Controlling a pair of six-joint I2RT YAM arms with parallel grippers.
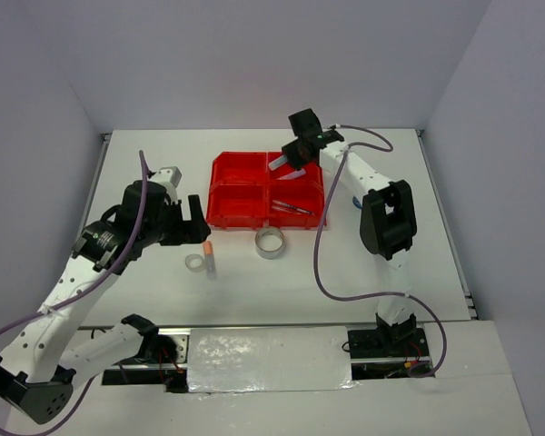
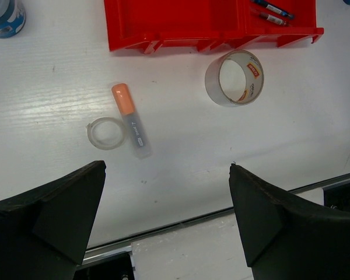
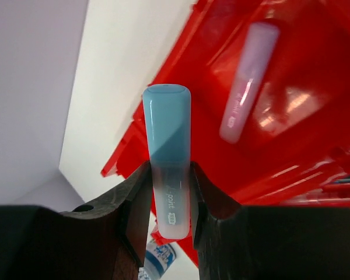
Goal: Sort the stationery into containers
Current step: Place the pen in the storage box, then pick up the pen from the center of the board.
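Observation:
My right gripper [image 3: 170, 175] is shut on a pale stick with a blue cap [image 3: 168, 134], holding it above the back right compartment of the red tray [image 3: 315, 58]. In the top view that gripper [image 1: 295, 163] hovers over the tray [image 1: 220, 163]. A pale pink stick [image 3: 249, 81] lies in the compartment below. Thin pens [image 1: 292, 208] lie in the front right compartment. In front of the tray on the table are a silvery tape ring [image 2: 234, 77], a small clear tape ring [image 2: 107, 132] and an orange-capped stub [image 2: 131, 119]. My left gripper [image 2: 166, 169] hangs open above the table, near these items.
A blue-patterned jar [image 2: 4, 14] stands on the table left of the tray [image 2: 163, 29]; it also shows below the right gripper's fingers [image 3: 157, 259]. The left gripper [image 1: 196, 221] sits left of the tray's front. White walls close in the table on three sides.

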